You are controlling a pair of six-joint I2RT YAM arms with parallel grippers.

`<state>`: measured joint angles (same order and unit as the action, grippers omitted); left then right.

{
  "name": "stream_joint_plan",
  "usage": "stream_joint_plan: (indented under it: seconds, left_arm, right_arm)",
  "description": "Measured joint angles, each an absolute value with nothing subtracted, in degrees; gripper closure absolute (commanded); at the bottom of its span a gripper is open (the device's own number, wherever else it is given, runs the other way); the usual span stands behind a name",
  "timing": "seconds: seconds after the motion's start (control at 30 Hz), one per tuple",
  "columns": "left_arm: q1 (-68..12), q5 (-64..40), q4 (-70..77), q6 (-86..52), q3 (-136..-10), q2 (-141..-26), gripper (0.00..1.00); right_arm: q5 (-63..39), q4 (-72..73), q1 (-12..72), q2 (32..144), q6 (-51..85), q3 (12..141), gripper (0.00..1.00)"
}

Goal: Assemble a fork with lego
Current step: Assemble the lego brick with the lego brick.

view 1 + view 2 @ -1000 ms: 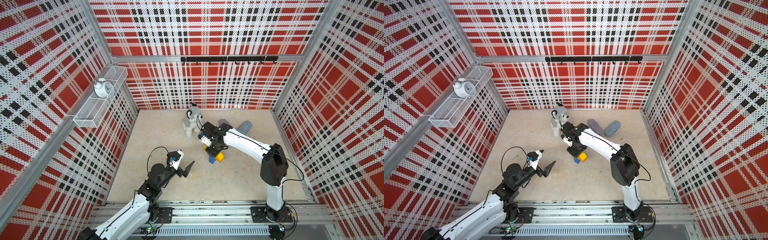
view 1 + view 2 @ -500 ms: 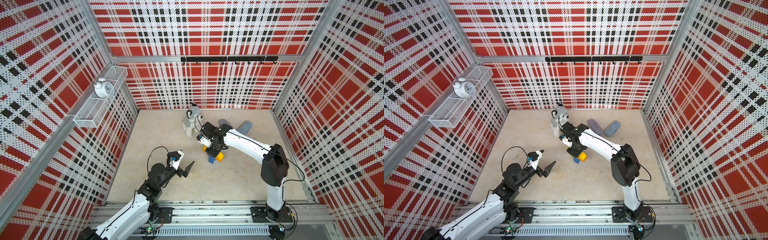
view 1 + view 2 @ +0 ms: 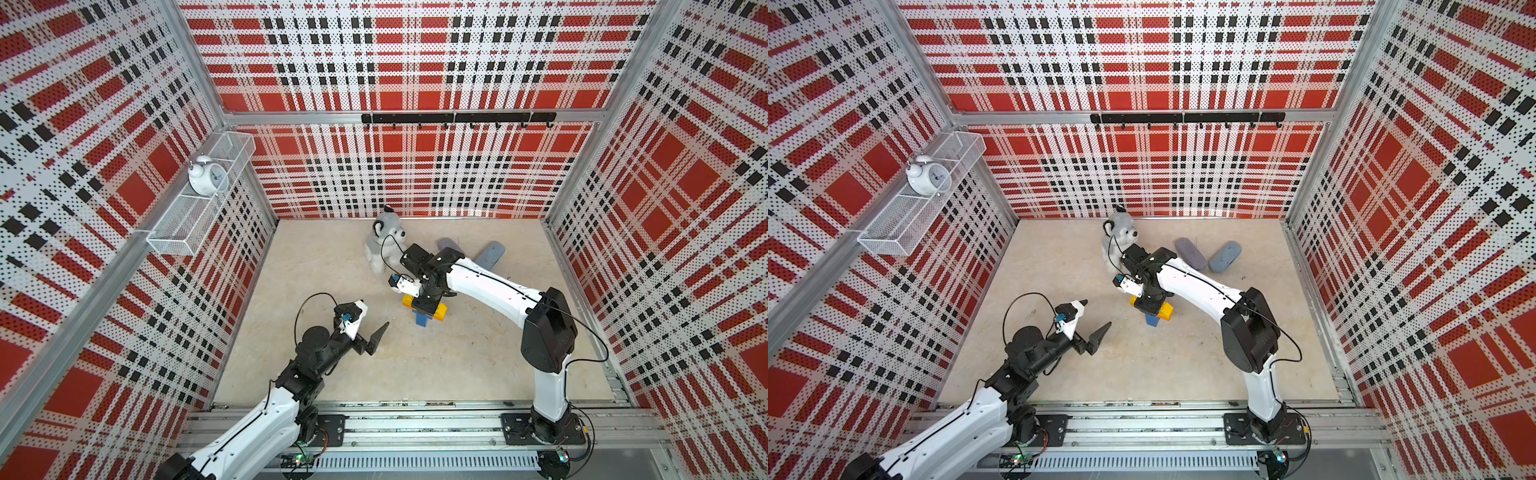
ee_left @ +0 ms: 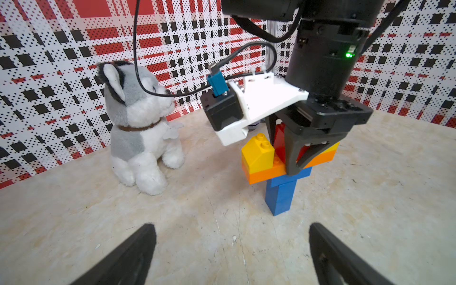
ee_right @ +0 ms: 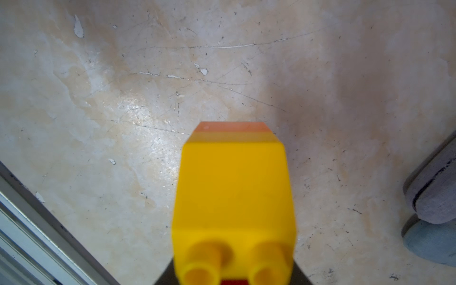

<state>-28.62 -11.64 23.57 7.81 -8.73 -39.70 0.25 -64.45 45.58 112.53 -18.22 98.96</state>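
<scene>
In the left wrist view the left gripper (image 4: pixel 230 229) sits at the bottom of the frame, its two black fingers spread wide apart with nothing between them, above the bare beige desk (image 4: pixel 172 234). Just beyond, right of centre, the fork (image 4: pixel 280 197) hangs upright in the air, its blue handle pointing down, with the orange crossbar on top and a yellow prong at each end. The right gripper (image 4: pixel 283 160) comes down from above, clamped on the red prong (image 4: pixel 278 140) in the middle. A plush husky (image 4: pixel 138 138) sits at centre left. In a top view, two grey-blue cases (image 3: pixel 1208 255) lie behind the right arm, near the back wall.
</scene>
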Motion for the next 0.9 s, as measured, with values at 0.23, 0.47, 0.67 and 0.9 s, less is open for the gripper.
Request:
stream_joint_plan:
  seconds: [0.23, 0.47, 0.67, 0.9]
  left_arm:
    - [-28.5, -11.8, 23.6, 7.8, -8.9, -39.9, 0.02]
    - [-28.2, -12.2, 23.6, 7.8, -9.0, -40.6, 0.02]
    - [-27.9, -12.6, 23.6, 7.8, -9.0, -40.7, 0.02]
    - [-27.7, -12.8, 23.6, 7.7, -9.0, -40.7, 0.02]
  right_arm:
    - [-0.4, -64.5, 44.7, 113.4, -21.8, 100.3, 0.8]
    - [-3.4, -65.1, 43.7, 113.8, -24.4, 101.9, 0.78]
    - [-4.9, -65.5, 43.6, 113.3, -27.3, 103.4, 0.77]
    - [-5.1, -67.1, 43.3, 111.9, -31.3, 103.4, 0.77]
